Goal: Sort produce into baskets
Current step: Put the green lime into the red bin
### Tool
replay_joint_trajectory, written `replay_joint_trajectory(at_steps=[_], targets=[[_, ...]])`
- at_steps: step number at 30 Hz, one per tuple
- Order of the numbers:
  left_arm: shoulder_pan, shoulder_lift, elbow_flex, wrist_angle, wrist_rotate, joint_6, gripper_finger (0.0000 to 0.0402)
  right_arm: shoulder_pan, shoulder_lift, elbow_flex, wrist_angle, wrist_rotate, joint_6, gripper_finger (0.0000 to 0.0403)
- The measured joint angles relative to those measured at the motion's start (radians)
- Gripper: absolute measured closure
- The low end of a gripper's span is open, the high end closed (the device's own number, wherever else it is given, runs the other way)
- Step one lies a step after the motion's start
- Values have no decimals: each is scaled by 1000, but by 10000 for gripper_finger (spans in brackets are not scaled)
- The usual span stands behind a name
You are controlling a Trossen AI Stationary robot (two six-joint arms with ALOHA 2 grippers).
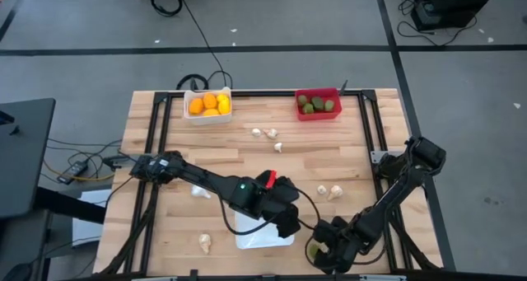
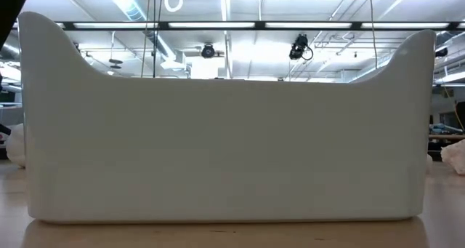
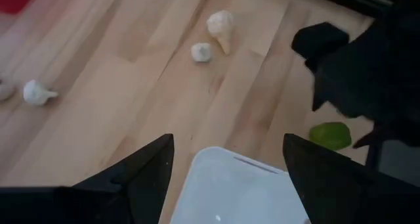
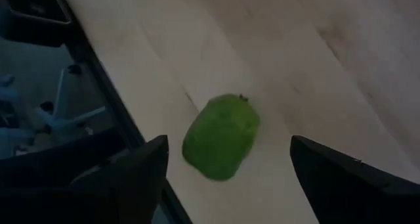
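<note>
At the table's (image 1: 329,161) front edge the right gripper (image 4: 226,178) spreads wide over a green fruit (image 4: 221,136); the left gripper (image 3: 226,175), empty, gapes above the white tray (image 3: 236,194).

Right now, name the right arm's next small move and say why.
Probably lower the right gripper and close on the green fruit: its fingers stand open on either side of the fruit, which lies loose on the table near the edge, not yet held.

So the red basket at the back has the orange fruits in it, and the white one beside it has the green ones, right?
It's the other way round. The high view shows the red basket holding the green fruits, and the white basket beside it holding the orange fruits.
</note>
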Motion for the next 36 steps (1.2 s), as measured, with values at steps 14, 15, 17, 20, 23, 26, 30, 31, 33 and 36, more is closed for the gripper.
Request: replay_joint_trajectory(at_steps=[14,15,17,20,23,26,30,31,33,36], targets=[[25,-29,-1,-339,91,-192,125,-48,94,1,86,-123,-21,167],[26,-29,-1,-355,91,-190,128,-51,90,1,81,-136,-21,188],[27,-29,-1,-350,91,-168,133,-58,84,1,73,-151,-21,224],[27,-29,-1,-294,89,-127,140,-64,64,0,54,-136,-16,247],[36,-29,-10,-216,104,-50,144,-75,27,0,37,-96,-22,246],[40,-28,-15,-85,191,39,144,-79,-31,0,-8,-46,-24,235],[39,-28,-15,4,244,85,145,-83,-130,0,-138,39,-31,235],[42,-29,-15,1,245,92,145,-86,-158,0,-171,67,-38,235],[54,-33,-15,1,244,116,145,-97,-207,0,-217,117,-78,235],[64,-52,-15,18,251,169,145,-130,-271,0,-252,149,-158,235]])
